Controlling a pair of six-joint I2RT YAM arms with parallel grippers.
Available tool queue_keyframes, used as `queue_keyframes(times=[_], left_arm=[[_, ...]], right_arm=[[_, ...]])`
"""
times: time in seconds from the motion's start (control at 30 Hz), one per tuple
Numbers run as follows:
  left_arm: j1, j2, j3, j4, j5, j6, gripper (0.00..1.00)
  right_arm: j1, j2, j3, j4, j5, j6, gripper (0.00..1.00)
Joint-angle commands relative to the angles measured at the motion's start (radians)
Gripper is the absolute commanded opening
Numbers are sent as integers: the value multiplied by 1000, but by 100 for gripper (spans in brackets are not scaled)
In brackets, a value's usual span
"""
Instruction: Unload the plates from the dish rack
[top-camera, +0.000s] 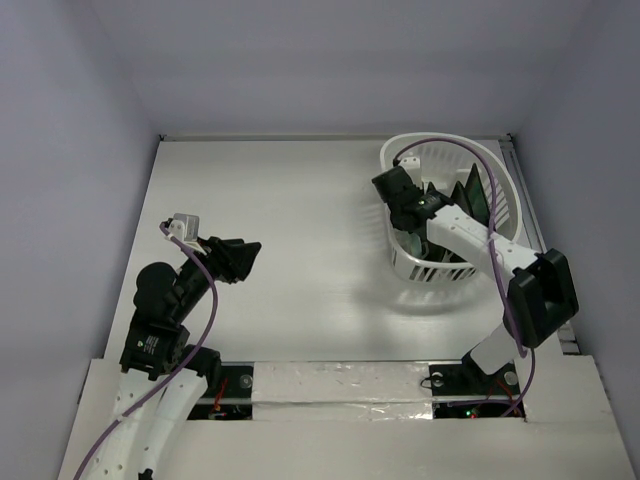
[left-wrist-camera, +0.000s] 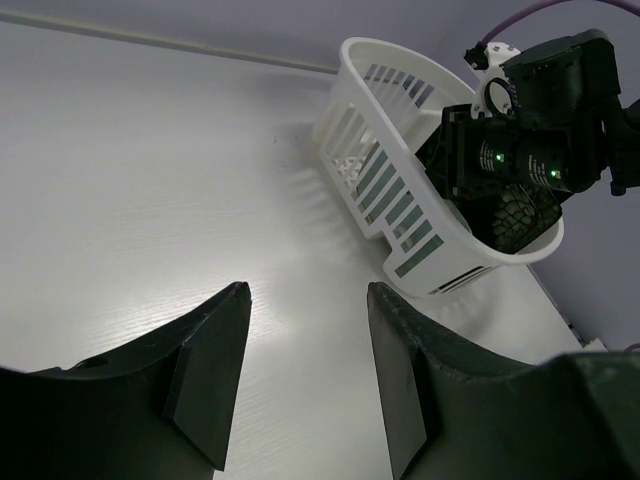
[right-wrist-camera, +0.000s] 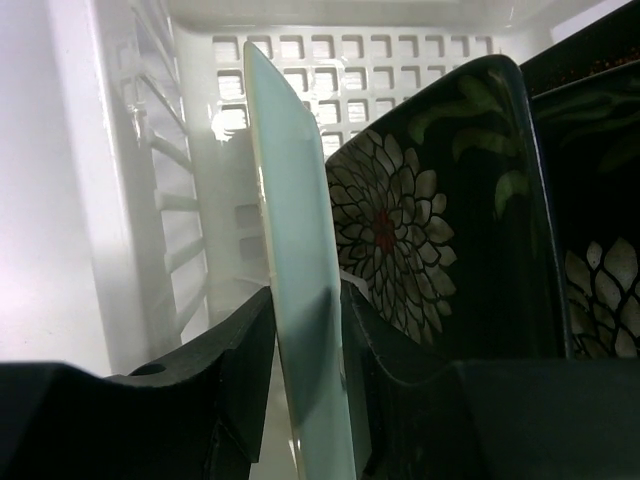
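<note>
Top external view: white dish rack (top-camera: 450, 138) stands on the far right part of the white table (top-camera: 300, 220), with dark plates (top-camera: 470, 195) standing on edge inside it, tilted. The right gripper (top-camera: 405, 200) reaches down into the left half of the rack, and its forearm crosses the near rim. Its grip cannot be judged from this angle. The left gripper (top-camera: 243, 260) hangs over the near left part of the table, well apart from the rack, fingers spread and holding nothing. Left wrist view: left gripper (left-wrist-camera: 305, 380) in the foreground, jaws parted with bare table (left-wrist-camera: 150, 180) showing between them. The dish rack (left-wrist-camera: 400, 200) lies beyond to the right, slotted side facing the camera. The right arm's black wrist (left-wrist-camera: 530, 150) sits above the rack's right end, and a patch of a dark patterned plate (left-wrist-camera: 515, 215) shows just under it. Right wrist view: right gripper (right-wrist-camera: 305, 300) is inside the rack, clamped on the near edge of the mint-green plate (right-wrist-camera: 300, 200), one finger pressed to each face. That plate stands upright on edge, nearly edge-on to the camera. Just to its right leans a dark floral plate (right-wrist-camera: 400, 230) with white petals and a red centre. Further right is a second dark floral plate (right-wrist-camera: 600, 280), partly cut off by the frame. The rack's gridded floor (right-wrist-camera: 380, 60) lies beneath them, its slotted side (right-wrist-camera: 170, 230) to the left.
</note>
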Motion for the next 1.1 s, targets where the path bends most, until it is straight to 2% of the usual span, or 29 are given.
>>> queue_keyframes(times=[0.0, 0.17, 0.47, 0.77, 1.0, 1.07], left_arm=[[-5, 3, -6, 41, 16, 1, 47], [-5, -3, -4, 41, 17, 1, 47], [-5, -6, -6, 42, 20, 1, 47], [-5, -4, -9, 47, 25, -2, 47], [-5, -3, -7, 47, 26, -4, 47], [-5, -1, -9, 48, 26, -4, 47]], right_arm=[[3, 17, -10, 55, 41, -14, 37], [-7, 30, -11, 57, 55, -30, 36], [-7, 75, -5, 49, 70, -45, 28], [-7, 55, 16, 40, 81, -76, 17], [-7, 47, 51, 11, 96, -90, 0], [-7, 43, 59, 5, 102, -96, 0]])
